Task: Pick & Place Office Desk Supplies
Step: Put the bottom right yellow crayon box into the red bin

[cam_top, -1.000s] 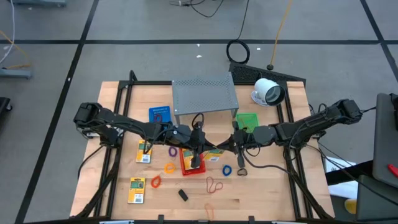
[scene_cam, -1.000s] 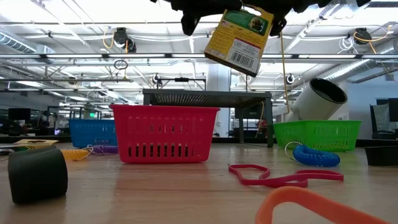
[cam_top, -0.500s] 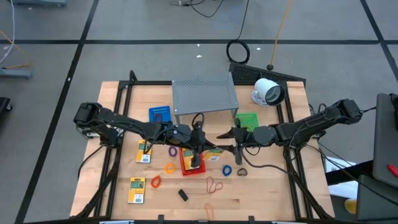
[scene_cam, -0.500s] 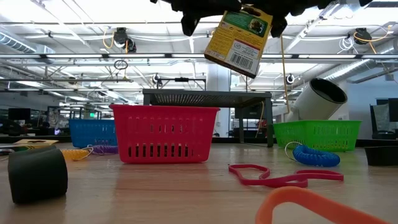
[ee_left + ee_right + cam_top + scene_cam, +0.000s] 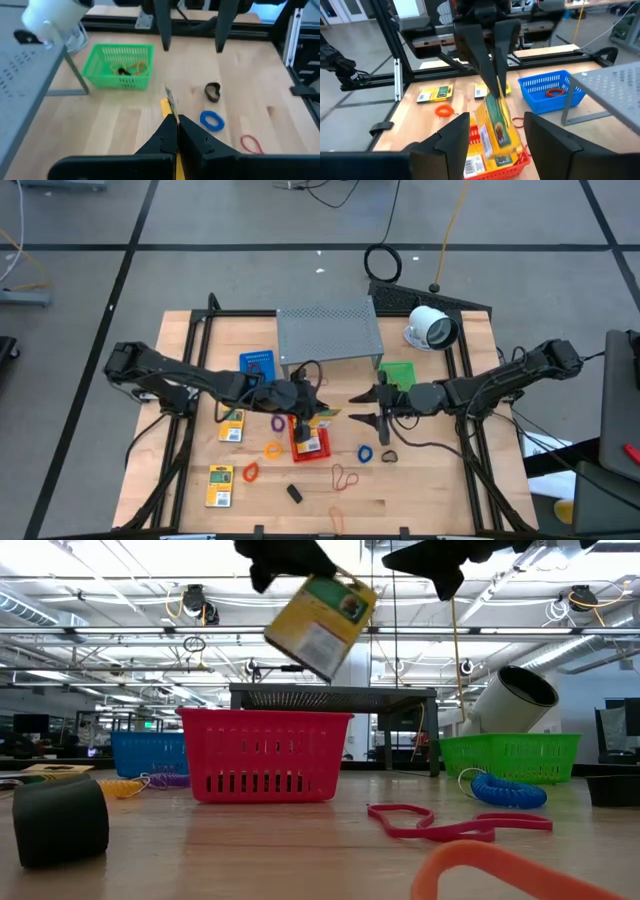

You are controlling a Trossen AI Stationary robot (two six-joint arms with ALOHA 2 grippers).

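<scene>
Packets come first: two yellow ones lie flat at the desk's [image 5: 420,500] left side, the near packet [image 5: 220,485] and the far packet [image 5: 232,425]. A third packet [image 5: 322,418] hangs tilted above the red basket [image 5: 312,442], pinched in the left gripper [image 5: 304,415]. Three baskets stand here: blue basket [image 5: 258,364], red, green basket [image 5: 398,373]. The right gripper [image 5: 368,408] hovers empty, fingers spread wide, just right of the held packet.

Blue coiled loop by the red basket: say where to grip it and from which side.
Come straight down and pinch the blue coiled loop across its rim, one finger inside the opening, one outside. It lies flat on the table, so a sideways approach finds little to hold.
</scene>
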